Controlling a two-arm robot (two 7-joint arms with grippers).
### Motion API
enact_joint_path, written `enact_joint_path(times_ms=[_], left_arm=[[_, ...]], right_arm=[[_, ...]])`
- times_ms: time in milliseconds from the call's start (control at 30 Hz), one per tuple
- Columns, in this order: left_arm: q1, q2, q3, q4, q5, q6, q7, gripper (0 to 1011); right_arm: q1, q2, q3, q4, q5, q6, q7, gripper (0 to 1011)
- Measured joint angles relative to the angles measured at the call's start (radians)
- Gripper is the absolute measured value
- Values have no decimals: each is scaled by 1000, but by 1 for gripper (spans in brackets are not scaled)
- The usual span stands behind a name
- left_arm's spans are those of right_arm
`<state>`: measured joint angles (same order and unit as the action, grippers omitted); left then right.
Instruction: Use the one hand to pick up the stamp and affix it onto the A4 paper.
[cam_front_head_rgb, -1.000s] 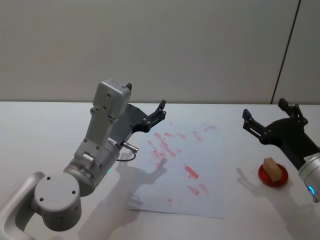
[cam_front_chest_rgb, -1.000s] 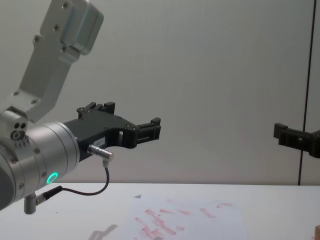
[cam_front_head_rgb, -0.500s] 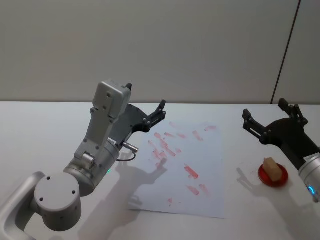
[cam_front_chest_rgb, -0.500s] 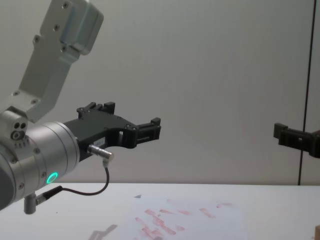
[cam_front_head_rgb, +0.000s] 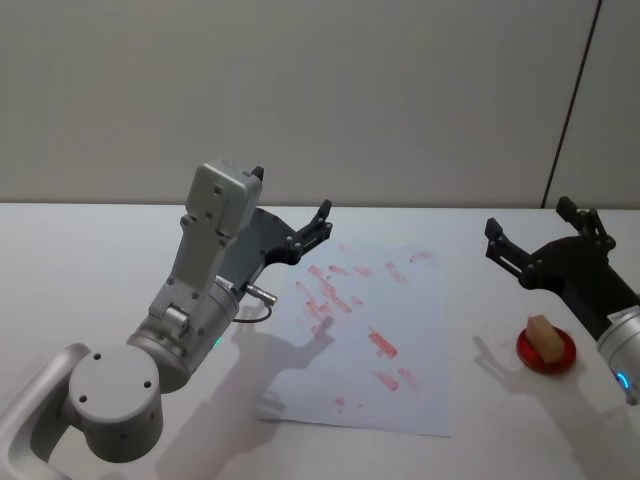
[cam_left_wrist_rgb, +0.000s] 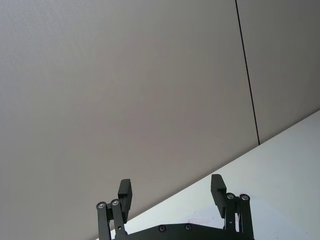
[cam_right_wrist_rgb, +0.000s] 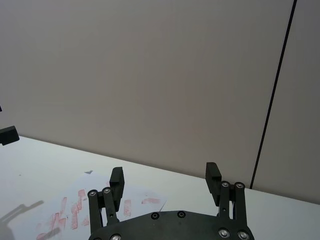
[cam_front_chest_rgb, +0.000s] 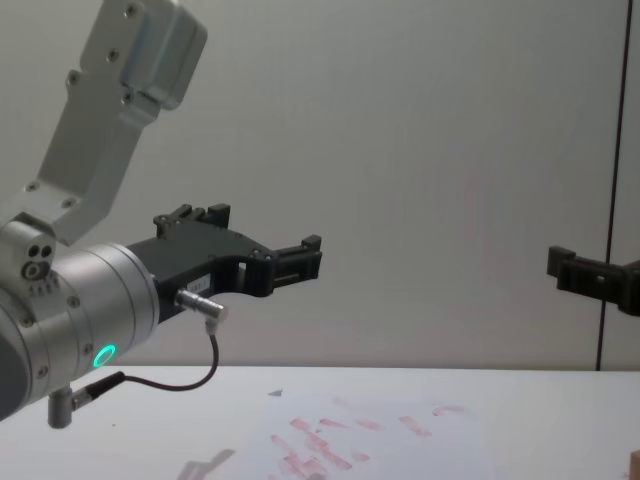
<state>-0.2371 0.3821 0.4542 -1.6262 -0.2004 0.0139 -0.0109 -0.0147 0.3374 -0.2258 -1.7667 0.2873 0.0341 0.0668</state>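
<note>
**A:** Jaws, both units?

**B:** Left gripper (cam_front_head_rgb: 318, 225): spread, empty, raised over the sheet's upper-left corner. Right gripper (cam_front_head_rgb: 528, 225): spread, empty, at right of frame, near the stamp.

**A:** Change over the last second?

**B:** None logged; neither arm has shifted. Judged: the pick has not begun.

**A:** Stock?

**B:** Grippers, two. Wooden stamp (cam_front_head_rgb: 543, 334), one, standing on the red ink pad (cam_front_head_rgb: 527, 352), lower right, untouched. Ink pad, one. A4 paper (cam_front_head_rgb: 420, 380), one, flat at centre of the white table (cam_front_head_rgb: 90, 260), well apart from the stamp. Red marks: many, overlapping, uncounted.
</note>
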Motion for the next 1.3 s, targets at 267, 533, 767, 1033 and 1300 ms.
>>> enact_joint_path(times_ms=[267, 533, 767, 1033, 1300], left_arm=[[0, 0, 0, 0, 0, 0, 0, 1003], [0, 0, 0, 0, 0, 0, 0, 1003], [0, 0, 0, 0, 0, 0, 0, 1003], [0, 0, 0, 0, 0, 0, 0, 1003], [0, 0, 0, 0, 0, 0, 0, 1003]], right_arm=[[-1, 0, 1, -1, 0, 1, -2, 1001], [-32, 21, 17, -45, 24, 24, -37, 1001], [-75, 52, 36, -95, 53, 66, -68, 1001], [-126, 86, 56, -146, 88, 155, -104, 1001], [-147, 100, 64, -163, 97, 267, -135, 1001]])
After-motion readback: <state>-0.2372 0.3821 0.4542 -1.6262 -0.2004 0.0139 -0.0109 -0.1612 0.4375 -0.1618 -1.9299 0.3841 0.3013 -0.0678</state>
